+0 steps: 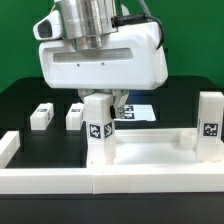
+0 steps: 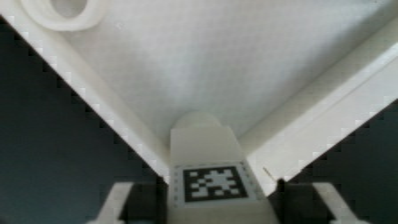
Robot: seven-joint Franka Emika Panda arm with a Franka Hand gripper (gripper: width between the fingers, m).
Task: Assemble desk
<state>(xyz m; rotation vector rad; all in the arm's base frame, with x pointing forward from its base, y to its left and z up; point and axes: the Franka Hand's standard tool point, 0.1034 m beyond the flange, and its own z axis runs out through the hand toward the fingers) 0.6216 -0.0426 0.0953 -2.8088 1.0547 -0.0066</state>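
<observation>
My gripper [image 1: 103,104] is shut on a white block leg [image 1: 98,127] with a black-and-white tag and holds it upright at the near corner of the desk panel [image 1: 152,150] on the exterior view's left. In the wrist view the leg [image 2: 212,170] sits between my fingers [image 2: 135,204] at the pointed corner of the white panel [image 2: 196,70]. A round hole [image 2: 66,12] shows at another part of the panel. A second leg [image 1: 210,120] stands upright at the panel's right end. Two loose legs [image 1: 41,116] [image 1: 74,117] lie on the black table behind, to the left.
Long white border wall segments run along the front [image 1: 60,182] and the left [image 1: 8,146] of the table. The marker board [image 1: 142,110] lies flat behind the gripper. A green backdrop is behind the table.
</observation>
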